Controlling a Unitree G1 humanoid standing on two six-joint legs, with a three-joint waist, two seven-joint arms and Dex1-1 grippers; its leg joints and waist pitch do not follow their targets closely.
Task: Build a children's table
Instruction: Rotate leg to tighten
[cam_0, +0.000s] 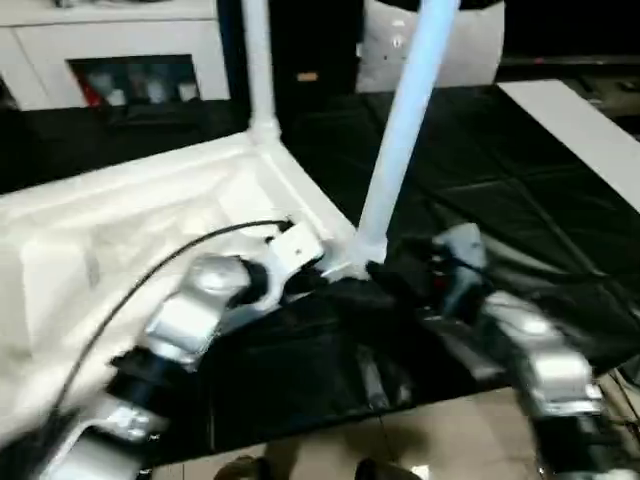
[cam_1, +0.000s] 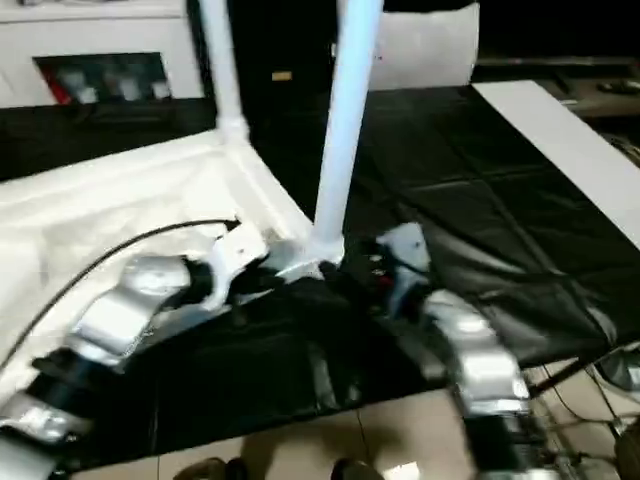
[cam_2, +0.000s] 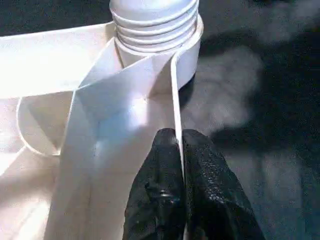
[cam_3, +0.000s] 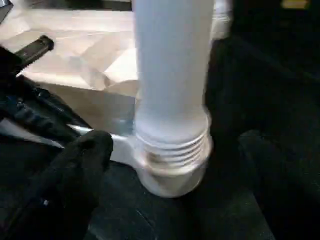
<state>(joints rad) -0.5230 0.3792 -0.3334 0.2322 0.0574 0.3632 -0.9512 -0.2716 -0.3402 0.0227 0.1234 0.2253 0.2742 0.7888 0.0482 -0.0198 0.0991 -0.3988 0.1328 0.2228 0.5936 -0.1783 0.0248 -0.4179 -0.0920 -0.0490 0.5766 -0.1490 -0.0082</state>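
1. The near leg (cam_0: 405, 130) of the children's table (cam_0: 150, 220) runs out past the picture's top edge, so its upper end is unseen; the far leg (cam_0: 258, 60) does likewise.
2. The tabletop's left part is cut off by the edge.
3. The right end effector (cam_3: 170, 160) is smeared by blur; its fingers (cam_3: 80, 170) are dark shapes either side of the leg's threaded base.
4. Things on the cabinet (cam_0: 120, 50) shelf are too blurred to name.
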